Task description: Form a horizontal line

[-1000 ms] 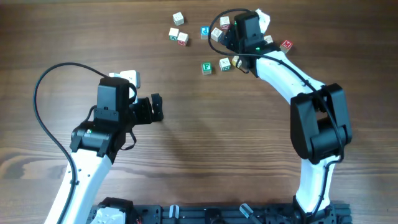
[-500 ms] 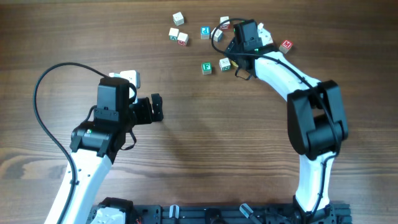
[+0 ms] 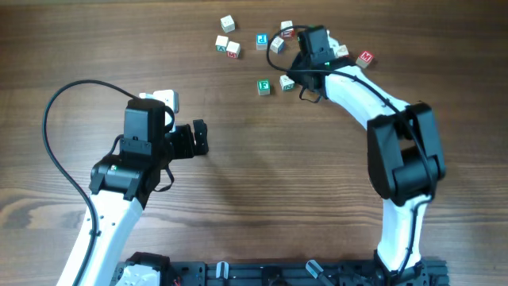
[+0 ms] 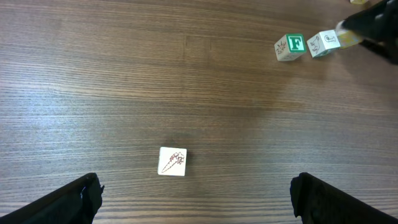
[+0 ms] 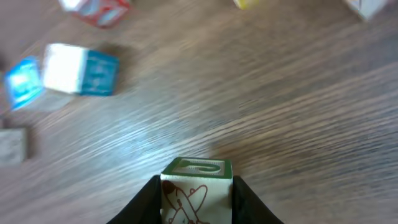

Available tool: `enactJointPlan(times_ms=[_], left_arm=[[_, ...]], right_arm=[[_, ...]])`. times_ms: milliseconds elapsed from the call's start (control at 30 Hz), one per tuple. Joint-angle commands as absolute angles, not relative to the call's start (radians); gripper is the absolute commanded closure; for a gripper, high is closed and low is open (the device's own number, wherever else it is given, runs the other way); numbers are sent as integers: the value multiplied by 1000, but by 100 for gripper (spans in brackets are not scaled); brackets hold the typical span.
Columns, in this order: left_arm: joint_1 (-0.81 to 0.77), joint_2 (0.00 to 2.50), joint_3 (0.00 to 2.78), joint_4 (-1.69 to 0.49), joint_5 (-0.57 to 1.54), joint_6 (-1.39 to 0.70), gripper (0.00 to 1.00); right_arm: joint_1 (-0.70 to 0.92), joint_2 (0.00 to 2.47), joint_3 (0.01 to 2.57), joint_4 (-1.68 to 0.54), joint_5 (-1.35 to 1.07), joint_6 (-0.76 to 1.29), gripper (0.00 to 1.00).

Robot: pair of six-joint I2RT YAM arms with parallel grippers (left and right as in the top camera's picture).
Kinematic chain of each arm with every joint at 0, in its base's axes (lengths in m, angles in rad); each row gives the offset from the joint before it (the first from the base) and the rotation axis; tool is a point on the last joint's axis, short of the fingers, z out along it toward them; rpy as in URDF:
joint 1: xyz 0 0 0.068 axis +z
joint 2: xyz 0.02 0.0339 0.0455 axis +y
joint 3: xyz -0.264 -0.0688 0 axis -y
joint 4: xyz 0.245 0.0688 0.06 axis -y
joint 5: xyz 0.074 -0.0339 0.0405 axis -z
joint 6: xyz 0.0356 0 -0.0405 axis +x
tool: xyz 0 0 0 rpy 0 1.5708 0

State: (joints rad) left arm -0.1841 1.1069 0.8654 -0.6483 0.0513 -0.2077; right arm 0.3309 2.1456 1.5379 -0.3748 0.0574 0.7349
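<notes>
My right gripper (image 5: pixel 196 200) is shut on a small pale cube (image 5: pixel 196 186) with a green letter face on top and a red aeroplane drawing on its side. From overhead, the right gripper (image 3: pixel 299 76) sits just right of the green F cube (image 3: pixel 263 87) and its pale neighbour (image 3: pixel 286 83), and hides the held cube. My left gripper (image 4: pixel 196 194) stands wide open over bare wood, with a pale cube bearing a carrot drawing (image 4: pixel 172 161) lying ahead of it. No horizontal line of cubes is in view.
Loose cubes are scattered at the back: three pale ones (image 3: pixel 228 23), (image 3: pixel 222 44), (image 3: pixel 232 49), a blue-letter cube (image 3: pixel 261 40), and a red-faced one (image 3: pixel 365 57). The left arm (image 3: pixel 139 159) occupies the left middle of the table.
The right gripper dropped from the back cluster toward the cube beside the green F pair and its jaws closed on it. The left arm has stayed still and open.
</notes>
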Motion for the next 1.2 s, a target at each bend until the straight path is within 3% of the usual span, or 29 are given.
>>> enactJointPlan(times_ms=[0,133,300,533,733,967,1167], left_arm=[[-187,1100,879,-646,63,-217,0],[-187,1100,879,-646,63,-217,0],[-187,1100,879,-646,63,-217,0],[-187,1100,879,-646,63,-217,0],[-187,1100,879,-646,63,-217,0],[-187,1100,879,-646,63,-217,0],[-187,1100,879,-646,63,-217,0]], right_arm=[[342,1988,1551,-392,-126,561,74],[390,1969,1548,-500,-309,496,75],[524,1974,1496,-555,-303,497,75],[698,1980,1376,-449,-206,573,75],[725,2009,1333,-393,-209,743,79],[703,2009,1333,-337,-394,812,79],[716,2009,1333,-360,-345,812,67]])
